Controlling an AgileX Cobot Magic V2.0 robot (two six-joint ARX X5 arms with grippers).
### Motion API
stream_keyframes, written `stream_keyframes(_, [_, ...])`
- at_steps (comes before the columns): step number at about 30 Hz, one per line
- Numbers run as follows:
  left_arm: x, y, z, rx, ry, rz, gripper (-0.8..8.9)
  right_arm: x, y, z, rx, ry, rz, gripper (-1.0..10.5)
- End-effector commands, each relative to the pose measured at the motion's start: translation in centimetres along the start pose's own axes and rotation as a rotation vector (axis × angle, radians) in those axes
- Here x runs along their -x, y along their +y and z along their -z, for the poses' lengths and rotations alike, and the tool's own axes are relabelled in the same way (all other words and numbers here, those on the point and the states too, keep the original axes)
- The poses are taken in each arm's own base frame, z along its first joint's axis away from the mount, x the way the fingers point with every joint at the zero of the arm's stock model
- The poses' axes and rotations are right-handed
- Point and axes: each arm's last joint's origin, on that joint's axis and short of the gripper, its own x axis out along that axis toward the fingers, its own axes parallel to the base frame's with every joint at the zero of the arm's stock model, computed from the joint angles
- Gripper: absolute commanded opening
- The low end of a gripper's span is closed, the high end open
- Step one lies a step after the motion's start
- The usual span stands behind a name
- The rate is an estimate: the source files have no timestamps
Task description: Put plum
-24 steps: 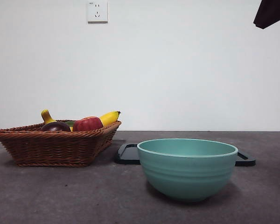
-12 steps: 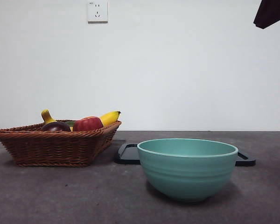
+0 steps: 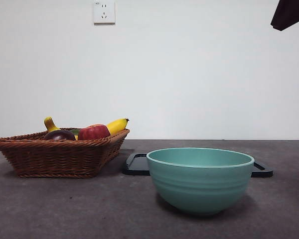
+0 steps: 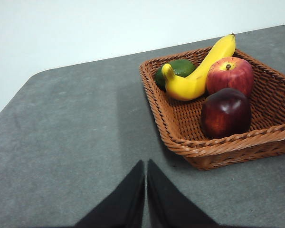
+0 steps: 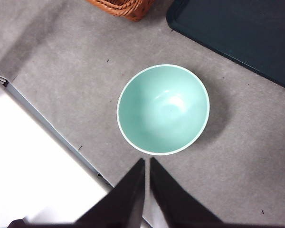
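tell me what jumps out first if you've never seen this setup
A teal bowl, empty, stands near and large on the grey table, a dark tray behind it. A wicker basket holds bright fruit: the dark plum, a red apple, a banana. Both tools wait off the objects, jaws shut.

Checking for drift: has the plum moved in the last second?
No. The plum sits in the basket beside the red apple, same spot under the wall socket.

Glossy smooth plum (image 4: 226, 113), woven wicker basket (image 4: 213, 151), matt grey tabletop (image 4: 71, 133)
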Motion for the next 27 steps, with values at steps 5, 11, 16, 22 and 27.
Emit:
stream_keyframes(5, [-0.2, -0.1, 0.8, 0.006, 0.028, 0.001, 0.08, 0.2, 0.3, -0.5, 0.021, -0.018, -0.010, 0.0])
stream_keyframes(11, [-0.2, -0.1, 0.8, 0.006, 0.028, 0.001, 0.08, 0.2, 0.3, -0.5, 0.032, -0.022, -0.009, 0.1])
stream_keyframes(16, [-0.2, -0.1, 0.8, 0.006, 0.028, 0.000, 0.08, 1.1, -0.5, -1.2, 0.097, -0.153, 0.104, 0.1])
stream_keyframes(22, [-0.2, -0.1, 0.8, 0.006, 0.028, 0.000, 0.08, 3.5, -2.7, -0.4, 0.077, -0.458, 0.250, 0.1])
stream_keyframes(27, [-0.2, -0.1, 0.8, 0.006, 0.028, 0.000, 0.08, 3.8, -5.7, 4.2, 0.036, -0.720, 0.483, 0.0])
